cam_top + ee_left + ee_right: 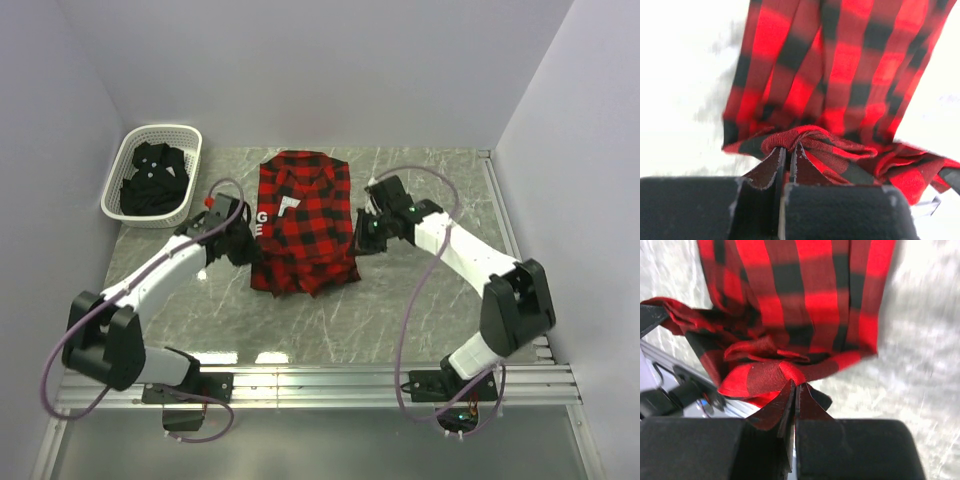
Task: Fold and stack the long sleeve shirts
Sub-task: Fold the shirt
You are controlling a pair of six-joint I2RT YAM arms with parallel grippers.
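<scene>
The red-and-black flannel shirt point(303, 220) lies in the middle of the table, its lower part lifted and bunched toward me. My left gripper point(247, 243) pinches the shirt's left edge, and in the left wrist view the flannel shirt point(840, 75) rises from a fold caught between the shut fingertips point(788, 148). At the shirt's right edge my right gripper point(362, 238) is shut on a fold of the flannel shirt point(805, 305), the cloth squeezed at the tips point(796, 386). The plain black shirt point(153, 180) lies crumpled in the basket.
A white lattice basket point(186, 140) stands at the back left corner of the marble table point(420, 310). Pale walls close in the left, back and right. An aluminium rail point(330, 385) runs along the near edge by the arm bases.
</scene>
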